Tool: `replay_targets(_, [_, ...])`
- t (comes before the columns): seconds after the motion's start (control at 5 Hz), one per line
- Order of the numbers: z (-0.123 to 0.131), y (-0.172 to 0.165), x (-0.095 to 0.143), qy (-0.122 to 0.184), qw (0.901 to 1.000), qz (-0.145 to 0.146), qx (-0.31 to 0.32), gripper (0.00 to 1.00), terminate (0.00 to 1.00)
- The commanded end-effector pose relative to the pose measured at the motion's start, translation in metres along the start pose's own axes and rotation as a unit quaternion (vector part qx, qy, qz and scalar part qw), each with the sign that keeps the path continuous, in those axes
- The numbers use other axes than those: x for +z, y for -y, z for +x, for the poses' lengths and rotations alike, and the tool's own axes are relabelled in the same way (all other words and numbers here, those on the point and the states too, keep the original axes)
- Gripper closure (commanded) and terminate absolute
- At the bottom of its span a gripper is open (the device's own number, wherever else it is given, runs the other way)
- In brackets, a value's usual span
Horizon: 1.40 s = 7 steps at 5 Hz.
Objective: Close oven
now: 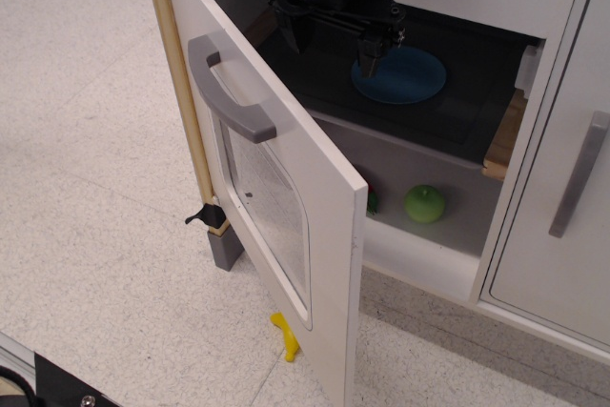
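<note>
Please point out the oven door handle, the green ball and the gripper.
oven door handle (232, 90): main view, middle of grey bar.
green ball (425, 204): main view, centre.
gripper (335, 45): main view, between the fingertips.

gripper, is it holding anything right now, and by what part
Nothing is held. The gripper hangs inside the oven above the blue plate, its fingers apart and clear of the open door.

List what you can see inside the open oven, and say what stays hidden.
Inside the oven, a blue disc lies on the dark upper shelf, with the gripper over it. A green apple sits on the lower floor. The open door hides most of something beside the apple.
</note>
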<state>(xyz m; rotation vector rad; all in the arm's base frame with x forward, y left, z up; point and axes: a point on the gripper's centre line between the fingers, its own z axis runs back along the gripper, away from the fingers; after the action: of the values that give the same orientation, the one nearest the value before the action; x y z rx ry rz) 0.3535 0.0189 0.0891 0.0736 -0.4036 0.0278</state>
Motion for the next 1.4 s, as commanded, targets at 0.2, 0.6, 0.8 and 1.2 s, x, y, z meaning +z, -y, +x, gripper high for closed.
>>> replay_targets(0.2, [0.0,0.011,0.022,0.012,0.9996,-0.018,0.019,0.0,0.0])
replay_targets(0.6, [-0.008,0.027,0.078,0.005,0.9974,-0.05,0.053,0.0,0.0])
replay_targets(0.8, [-0.02,0.023,0.089,-0.026,0.988,0.018,0.151,0.0,0.0])
replay_targets(1.2, [-0.046,0.012,0.076,-0.065,0.9584,0.09,0.263,0.0,0.0])
